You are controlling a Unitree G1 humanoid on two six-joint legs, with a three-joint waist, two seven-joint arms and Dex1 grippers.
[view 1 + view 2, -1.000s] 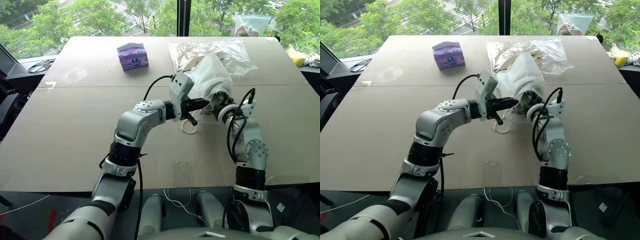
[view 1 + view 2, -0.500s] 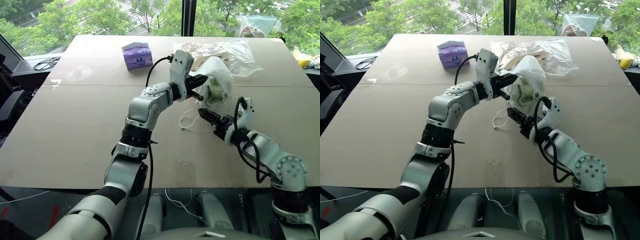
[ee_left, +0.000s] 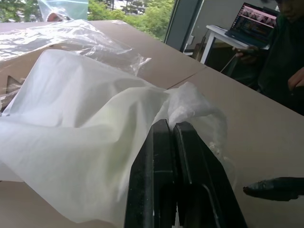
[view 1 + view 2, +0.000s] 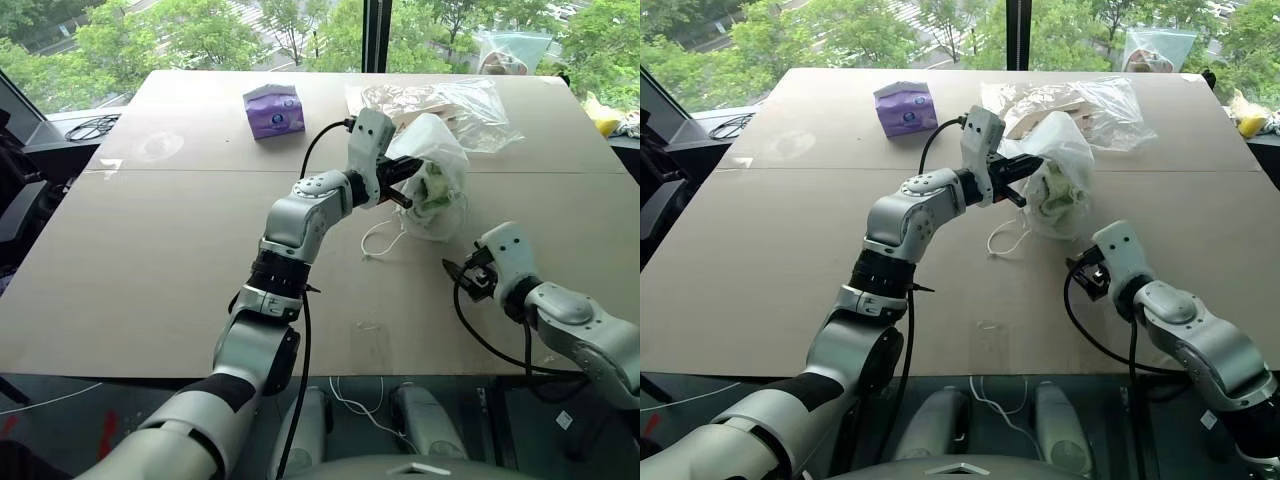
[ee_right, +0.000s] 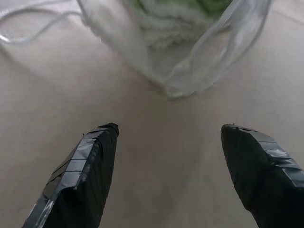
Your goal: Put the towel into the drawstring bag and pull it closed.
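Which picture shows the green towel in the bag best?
The right eye view: the towel shows green through the drawstring bag. The right wrist view shows its lower edge; the left wrist view shows a faint green tint.

Thin translucent white fabric drawstring bag (image 4: 432, 175) holds fluffy green terry towel (image 4: 434, 186); matt brown table (image 4: 150, 260).

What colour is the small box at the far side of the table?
Purple, with a darker round mark on its front; the box shows best in the left eye view.
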